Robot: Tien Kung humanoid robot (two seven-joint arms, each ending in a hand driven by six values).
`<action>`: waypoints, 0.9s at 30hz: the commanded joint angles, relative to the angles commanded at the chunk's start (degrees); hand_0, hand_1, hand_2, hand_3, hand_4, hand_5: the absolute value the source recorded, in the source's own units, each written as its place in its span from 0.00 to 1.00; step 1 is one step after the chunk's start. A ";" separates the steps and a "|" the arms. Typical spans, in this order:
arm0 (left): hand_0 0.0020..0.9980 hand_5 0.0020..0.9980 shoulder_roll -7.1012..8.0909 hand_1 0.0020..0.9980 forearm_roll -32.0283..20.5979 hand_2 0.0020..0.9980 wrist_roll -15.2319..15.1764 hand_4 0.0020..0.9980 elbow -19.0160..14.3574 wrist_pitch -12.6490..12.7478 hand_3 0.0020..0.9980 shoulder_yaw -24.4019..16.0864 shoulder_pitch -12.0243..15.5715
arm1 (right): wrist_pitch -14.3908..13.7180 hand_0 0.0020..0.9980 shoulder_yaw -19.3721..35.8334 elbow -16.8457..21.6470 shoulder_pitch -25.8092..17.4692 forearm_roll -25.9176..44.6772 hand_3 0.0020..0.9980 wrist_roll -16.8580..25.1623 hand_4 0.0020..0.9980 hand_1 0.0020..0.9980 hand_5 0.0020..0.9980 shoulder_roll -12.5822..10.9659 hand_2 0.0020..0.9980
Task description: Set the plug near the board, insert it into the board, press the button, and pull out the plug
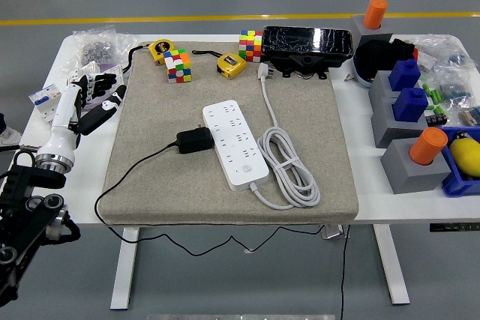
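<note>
1. While no words can be read on anything, the shapes are plain.
2. A long white power strip [235,142] lies in the middle of a rough grey mat [150,185] on the white bench [360,148].
3. The black plug [194,140], a small blocky shape, lies touching the strip's left side, its thin black cord [124,177] curling toward the lower left.
4. A thick white cable [289,166] is looped at the strip's right.
5. The left robot hand [94,91], white and black, rests at the left of the frame with fingers loose, holding nothing.
</note>
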 joint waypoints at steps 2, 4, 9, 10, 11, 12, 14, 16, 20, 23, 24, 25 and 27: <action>0.76 0.46 -0.06 0.75 0.02 0.72 0.04 0.75 0.17 -0.02 0.66 0.01 0.09 | 0.06 0.53 -0.25 -0.09 -0.04 0.16 0.56 -0.05 0.90 0.64 0.41 0.02 0.64; 0.76 0.45 -0.13 0.75 0.05 0.72 0.09 0.75 0.35 -0.03 0.66 0.06 0.30 | 0.19 0.53 -0.67 -0.23 -0.13 0.47 0.56 -0.15 0.90 0.64 0.41 0.08 0.64; 0.76 0.45 -0.36 0.75 0.23 0.72 0.17 0.75 0.18 -0.06 0.66 0.30 0.81 | 0.30 0.53 -1.61 -0.73 -0.20 1.17 0.56 -0.31 0.90 0.64 0.41 0.34 0.64; 0.76 0.45 -0.36 0.75 0.24 0.72 0.20 0.75 0.03 -0.08 0.66 0.41 0.84 | 0.12 0.54 -1.67 -0.85 -0.16 1.14 0.56 -0.33 0.90 0.66 0.41 0.45 0.64; 0.76 0.45 -0.35 0.75 0.25 0.72 0.20 0.75 -0.05 -0.08 0.66 0.50 0.83 | -0.04 0.54 -1.59 -0.90 -0.16 1.01 0.56 -0.33 0.90 0.66 0.41 0.53 0.64; 0.76 0.45 -0.28 0.75 0.23 0.72 0.22 0.75 -0.15 -0.08 0.66 0.67 0.78 | -0.19 0.54 -1.56 -1.01 -0.20 0.89 0.56 -0.35 0.90 0.66 0.41 0.64 0.64; 0.76 0.45 -0.16 0.75 0.17 0.72 0.21 0.75 -0.30 -0.06 0.66 0.90 0.63 | -0.37 0.54 -1.72 -1.26 -0.23 0.83 0.56 -0.44 0.90 0.66 0.41 0.82 0.64; 0.76 0.45 -0.10 0.75 0.13 0.72 0.22 0.75 -0.40 -0.04 0.66 1.00 0.49 | -0.31 0.55 -2.00 -1.36 -0.23 1.05 0.56 -0.52 0.90 0.67 0.41 0.86 0.64; 0.76 0.45 -0.15 0.75 0.05 0.72 0.31 0.75 -0.66 0.02 0.66 1.12 0.54 | 0.25 0.55 -2.31 -0.82 -0.07 1.33 0.56 -0.75 0.90 0.67 0.41 0.43 0.64; 0.76 0.45 -0.14 0.75 0.05 0.72 0.42 0.75 -0.67 -0.02 0.66 1.41 0.74 | 0.35 0.54 -2.25 -0.58 0.01 1.33 0.56 -0.76 0.90 0.66 0.41 0.26 0.64; 0.76 0.45 -0.11 0.75 0.05 0.72 0.44 0.75 -0.69 -0.03 0.66 1.51 0.81 | 0.40 0.54 -2.27 -0.58 0.03 1.34 0.56 -0.80 0.90 0.66 0.41 0.28 0.64; 0.76 0.45 -0.09 0.75 0.04 0.72 0.46 0.75 -0.70 -0.03 0.66 1.56 0.86 | 0.42 0.54 -2.26 -0.60 0.03 1.34 0.56 -0.82 0.90 0.66 0.41 0.31 0.64; 0.76 0.45 -0.04 0.75 0.01 0.72 0.46 0.75 -0.76 -0.01 0.66 1.53 0.96 | 0.45 0.54 -2.40 -0.66 0.01 1.43 0.56 -0.85 0.90 0.66 0.41 0.41 0.64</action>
